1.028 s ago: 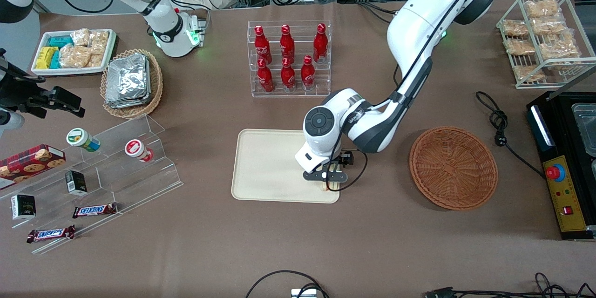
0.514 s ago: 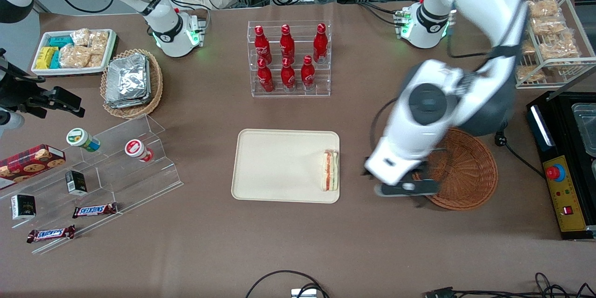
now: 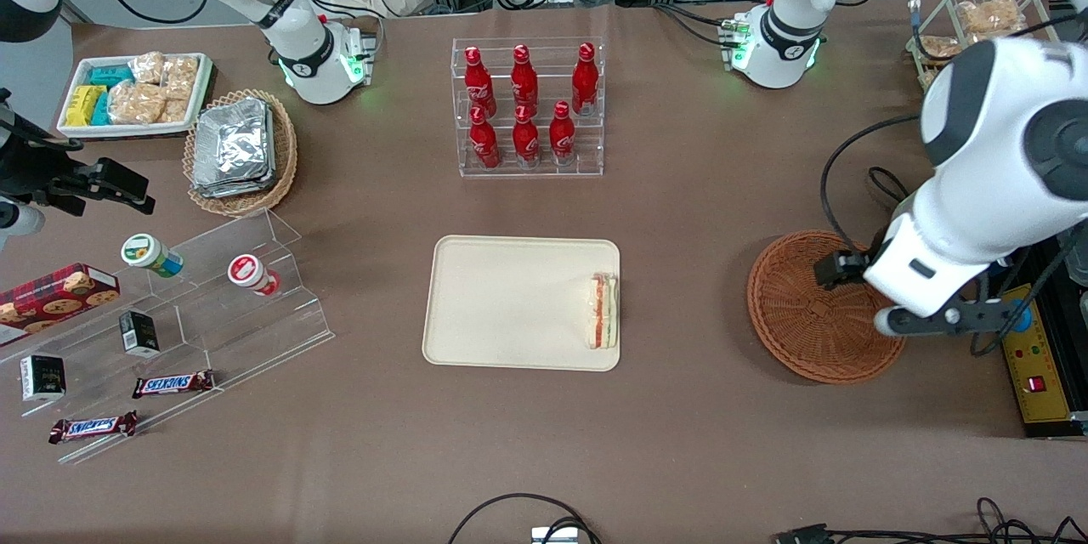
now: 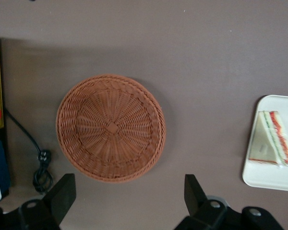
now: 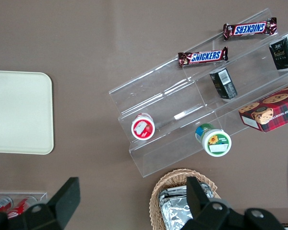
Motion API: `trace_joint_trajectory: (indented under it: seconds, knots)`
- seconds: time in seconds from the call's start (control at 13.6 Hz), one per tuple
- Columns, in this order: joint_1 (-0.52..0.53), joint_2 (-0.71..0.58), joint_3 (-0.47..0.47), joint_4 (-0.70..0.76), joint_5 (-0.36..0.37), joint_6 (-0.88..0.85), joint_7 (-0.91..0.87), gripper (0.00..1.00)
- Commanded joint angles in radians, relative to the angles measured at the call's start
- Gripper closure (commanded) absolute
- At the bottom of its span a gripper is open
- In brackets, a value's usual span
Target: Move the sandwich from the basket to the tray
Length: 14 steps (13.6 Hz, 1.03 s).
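The small triangular white-bread sandwich [image 3: 603, 310] with its orange-red and green filling lies on the flat cream rectangular tray [image 3: 510, 306], at the rim nearest the round reddish-brown wicker basket [image 3: 807, 314]. The tool [image 4: 129, 201], released and holding nothing, hangs above that basket, so the task looks finished.

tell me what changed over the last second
The gripper let go of the sandwich at the tray edge, rose, and swung away to above the basket, fingers open. Sandwich, tray and basket stayed put.
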State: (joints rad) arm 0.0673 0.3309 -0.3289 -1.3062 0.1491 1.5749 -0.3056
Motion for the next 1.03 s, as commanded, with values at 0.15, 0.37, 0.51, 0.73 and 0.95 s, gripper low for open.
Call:
trace_joint_trajectory:
  seconds: [0.15, 0.37, 0.51, 0.73, 0.95]
  knots:
    - [0.072, -0.162, -0.005, -0.11, -0.074, -0.065, 0.091, 0.0]
    - [0.113, -0.213, 0.001, -0.123, -0.094, -0.108, 0.173, 0.0]
    - [0.117, -0.259, 0.013, -0.212, -0.103, -0.058, 0.191, 0.0]
    - [0.118, -0.311, 0.016, -0.332, -0.103, 0.028, 0.189, 0.0]
    - [0.118, -0.314, 0.018, -0.335, -0.102, 0.039, 0.177, 0.0]
